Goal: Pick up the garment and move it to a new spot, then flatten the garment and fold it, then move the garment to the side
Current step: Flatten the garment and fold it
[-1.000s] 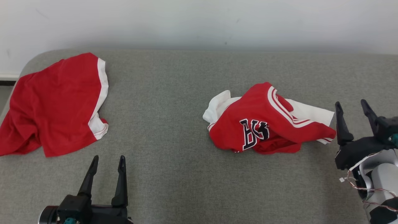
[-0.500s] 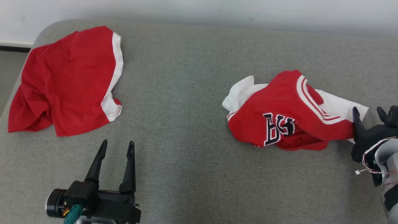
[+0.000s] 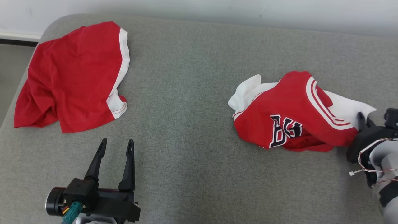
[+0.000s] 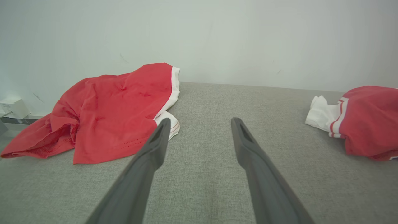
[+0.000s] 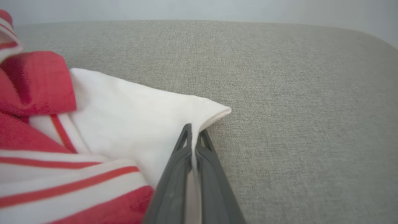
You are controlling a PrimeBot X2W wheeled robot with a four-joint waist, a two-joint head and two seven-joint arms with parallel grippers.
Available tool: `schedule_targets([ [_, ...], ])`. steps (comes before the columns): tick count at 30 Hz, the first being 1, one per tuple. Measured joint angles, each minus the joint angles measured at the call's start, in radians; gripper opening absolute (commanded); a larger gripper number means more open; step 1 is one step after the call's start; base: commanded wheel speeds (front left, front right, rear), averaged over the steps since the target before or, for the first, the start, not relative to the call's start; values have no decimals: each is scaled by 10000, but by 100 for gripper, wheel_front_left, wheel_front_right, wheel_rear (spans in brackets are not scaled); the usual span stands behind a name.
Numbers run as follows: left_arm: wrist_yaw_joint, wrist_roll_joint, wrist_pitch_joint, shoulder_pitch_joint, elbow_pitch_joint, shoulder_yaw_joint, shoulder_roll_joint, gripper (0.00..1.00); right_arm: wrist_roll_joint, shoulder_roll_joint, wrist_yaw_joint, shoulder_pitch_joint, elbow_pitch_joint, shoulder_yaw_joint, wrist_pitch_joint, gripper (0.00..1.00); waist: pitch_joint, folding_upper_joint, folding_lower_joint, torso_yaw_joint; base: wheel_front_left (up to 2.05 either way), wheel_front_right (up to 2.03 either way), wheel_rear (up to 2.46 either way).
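The right gripper (image 5: 193, 133) pinches the crumpled garment's (image 3: 292, 102) white corner. Its dark block lettering (image 3: 284, 130) is unreadable. The left gripper (image 3: 115, 145) gapes empty.

Red shorts (image 3: 71, 74) with white trim, loosely spread at far left corner of grey fabric surface (image 3: 186, 140). Behind, plain pale wall (image 3: 217, 7); low on it, small white box (image 4: 14, 107).

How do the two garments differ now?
The left garment is plain red with a white band; the right garment carries dark lettering and striped trim. The left one lies spread; the right one is bunched, its white corner pinched by the right gripper. Both rest on grey upholstery.
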Motion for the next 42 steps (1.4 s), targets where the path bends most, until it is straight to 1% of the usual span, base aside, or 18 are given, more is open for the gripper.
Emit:
schedule_targets([
  [3, 0, 6, 0, 47, 2, 73, -6, 100, 151, -324, 0, -72, 44, 21, -291, 0, -169, 0, 0, -80, 0, 0, 0],
  [12, 0, 69, 0, 477, -2, 278, -17, 100, 474, -1898, 0, -402, -136, -238, -767, 0, -862, -1, -2, -387, 0, 0, 0],
  [18, 0, 73, 0, 680, -25, 368, -25, 100, 560, -2922, 0, -698, -635, -395, -857, 0, -1272, -1, -2, -610, 0, 0, 0],
  [21, 0, 73, 0, 773, -67, 412, -27, 100, 558, -3187, 0, -793, -968, -385, -869, 0, -1439, -2, -2, -687, 0, 0, 0],
  [24, 2, 71, 0, 885, -65, 441, -27, 100, 541, -3177, 0, -834, -1225, -240, -871, 0, -1545, -2, -2, -730, 0, 0, 0],
  [27, 2, 52, 0, 910, -46, 416, -29, 100, 462, -2970, 0, -1074, -1772, 2, -874, 0, -1706, -1, -2, -756, 0, 0, 0],
  [29, 2, -23, 0, 936, -29, 384, -27, 100, 449, -2663, 0, -1192, -2215, 163, -899, 0, -1818, -2, -3, -749, 0, 0, 0],
  [35, 54, -50, 0, 1084, -48, 332, -29, 100, 389, -1024, 0, -1299, -3735, 941, -895, 0, -2128, -2, -3, -637, 0, 0, 0],
  [42, 61, -86, 0, 1225, -90, 290, -35, 100, 359, 769, 0, -1020, -5265, 1795, -796, 0, -2287, -2, -2, -256, 0, 0, 0],
])
